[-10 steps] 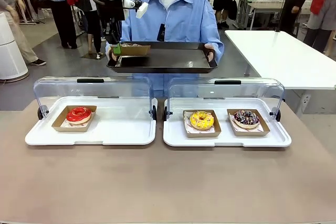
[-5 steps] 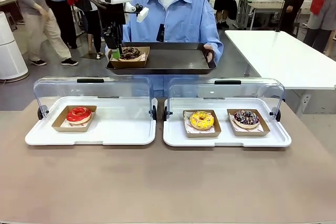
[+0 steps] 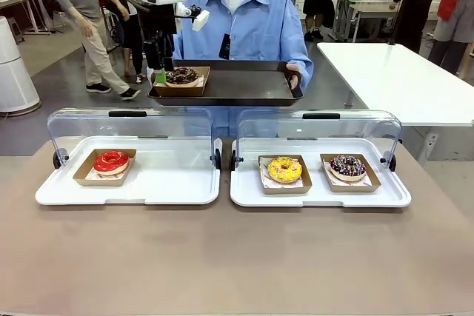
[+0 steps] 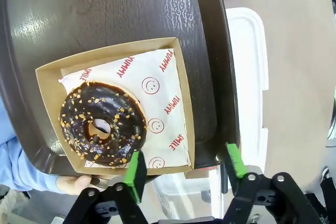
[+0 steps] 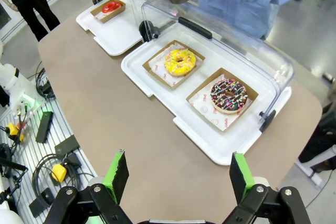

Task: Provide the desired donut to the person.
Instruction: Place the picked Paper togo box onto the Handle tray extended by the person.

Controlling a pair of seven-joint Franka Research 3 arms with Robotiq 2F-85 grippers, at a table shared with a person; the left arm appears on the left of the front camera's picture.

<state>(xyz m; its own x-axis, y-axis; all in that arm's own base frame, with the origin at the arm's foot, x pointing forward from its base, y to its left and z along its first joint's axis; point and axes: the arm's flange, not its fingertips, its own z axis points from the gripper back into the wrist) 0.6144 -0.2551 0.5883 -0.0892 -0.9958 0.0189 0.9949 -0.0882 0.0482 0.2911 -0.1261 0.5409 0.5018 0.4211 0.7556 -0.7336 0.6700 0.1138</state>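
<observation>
Chocolate donut (image 3: 181, 75) with nut bits sits in its cardboard box (image 3: 181, 82) on the dark tray (image 3: 244, 86), which the person (image 3: 241, 20) holds in both hands over the far side of the table. The box is at the tray's left end, flat, inside the rim.

Left gripper (image 3: 158, 72) hangs at that corner of the tray. In the left wrist view its jaws stand wide: one green pad (image 4: 135, 174) is over the box's near wall and the other is outside the tray rim. Nothing is clamped between them. Whether the near pad touches the cardboard is hard to tell from this angle, probably just clear.

Right gripper (image 5: 176, 174) hovers over the bare tabletop on the robot's side, pincer wide and empty.

The red donut (image 3: 111, 160) is in the left display case (image 3: 129, 192). The yellow donut (image 3: 284, 169) and the sprinkled dark donut (image 3: 347, 166) are in the right display case (image 3: 318, 196). Both clear lids are raised.

Progress, as a judgement: the hand-over looks essentially done, with the donut on the person's tray and the grip open. What seems left is getting the left arm clear of the tray without nudging the box.
</observation>
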